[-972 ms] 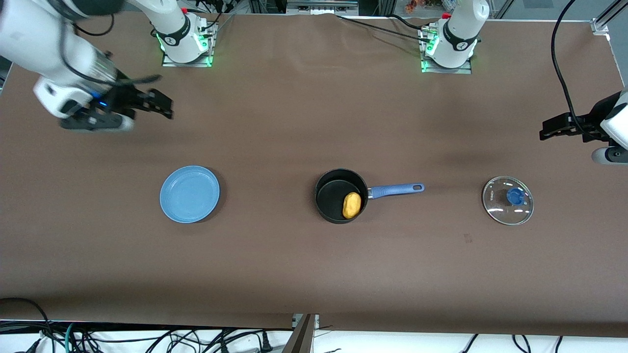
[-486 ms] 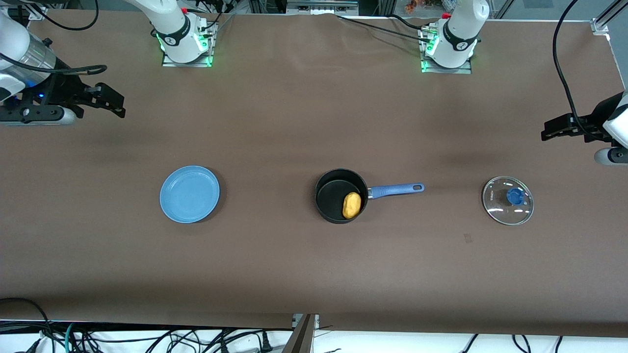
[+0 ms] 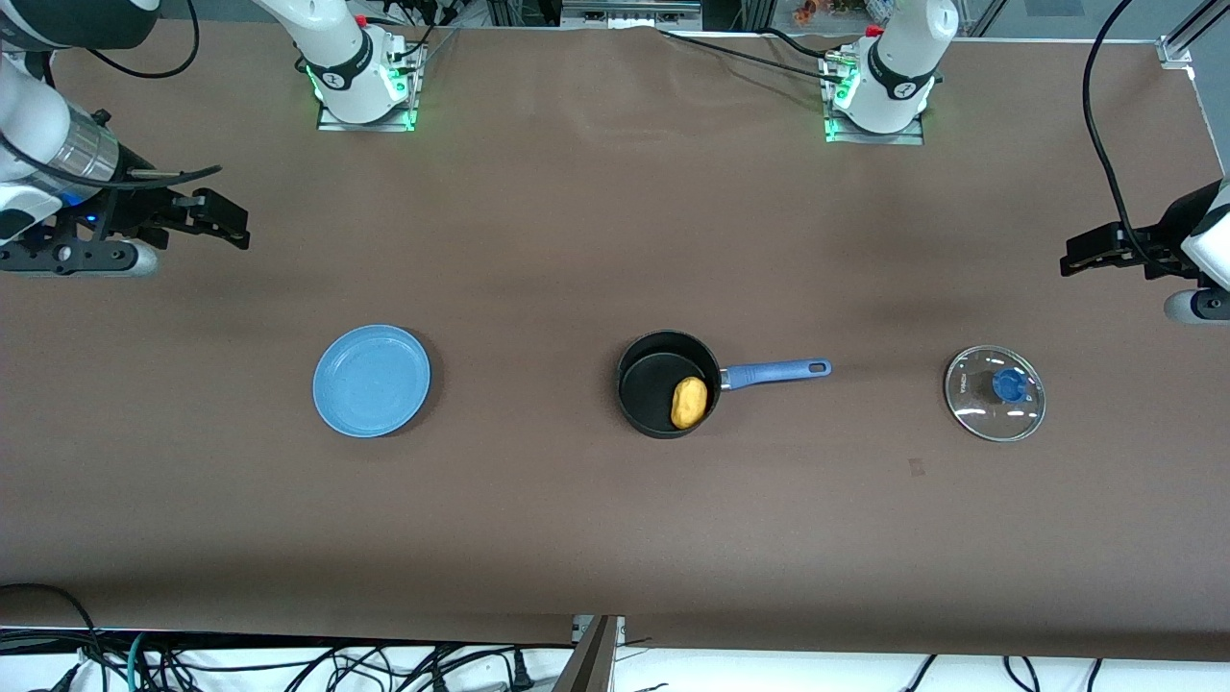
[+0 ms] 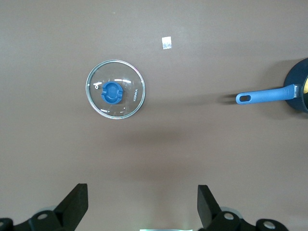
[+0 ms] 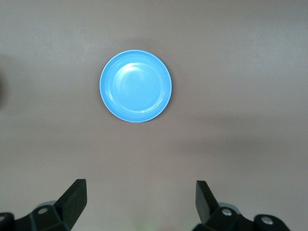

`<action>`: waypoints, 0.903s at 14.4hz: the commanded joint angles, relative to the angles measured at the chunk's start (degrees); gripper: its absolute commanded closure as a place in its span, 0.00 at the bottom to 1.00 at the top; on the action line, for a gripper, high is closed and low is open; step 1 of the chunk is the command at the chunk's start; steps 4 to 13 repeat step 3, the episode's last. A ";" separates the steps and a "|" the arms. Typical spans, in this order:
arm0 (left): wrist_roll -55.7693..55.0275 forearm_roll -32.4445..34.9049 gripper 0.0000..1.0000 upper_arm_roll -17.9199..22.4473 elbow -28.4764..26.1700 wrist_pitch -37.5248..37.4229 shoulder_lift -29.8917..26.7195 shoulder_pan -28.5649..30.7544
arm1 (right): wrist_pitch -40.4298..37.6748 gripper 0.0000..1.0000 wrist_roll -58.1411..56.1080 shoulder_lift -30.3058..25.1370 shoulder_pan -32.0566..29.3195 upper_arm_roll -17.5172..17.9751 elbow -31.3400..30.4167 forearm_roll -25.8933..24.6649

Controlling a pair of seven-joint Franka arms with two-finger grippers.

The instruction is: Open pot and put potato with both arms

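potato [image 3: 689, 402] lies in pot [image 3: 668, 384], mid surface [image 3: 577, 240]; glass lid [image 3: 995, 392] off, flat toward left arm's end. left hand [image 3: 1091, 252] wide, empty, above surface near lid. right hand [image 3: 216, 219] wide, empty, at its end, blue plate [image 3: 371, 381] nearby. task looks complete; no grasp needed.

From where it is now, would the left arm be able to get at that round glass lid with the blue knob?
Probably yes. The left gripper hangs open above bare table at its own end, and the round glass lid with the blue knob lies flat nearby with nothing on or around it. The black saucepan stands well clear.
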 commanded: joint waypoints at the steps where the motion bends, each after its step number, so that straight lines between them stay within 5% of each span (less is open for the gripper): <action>1: -0.40 0.30 0.00 0.10 2.30 -1.48 0.99 -0.30 | -2.06 0.00 -0.76 0.69 -1.22 1.60 4.25 -1.12; 13: -0.40 0.30 0.00 0.10 2.21 -1.48 0.99 -0.30 | -2.14 0.00 -0.85 0.70 -1.31 1.60 4.34 -1.22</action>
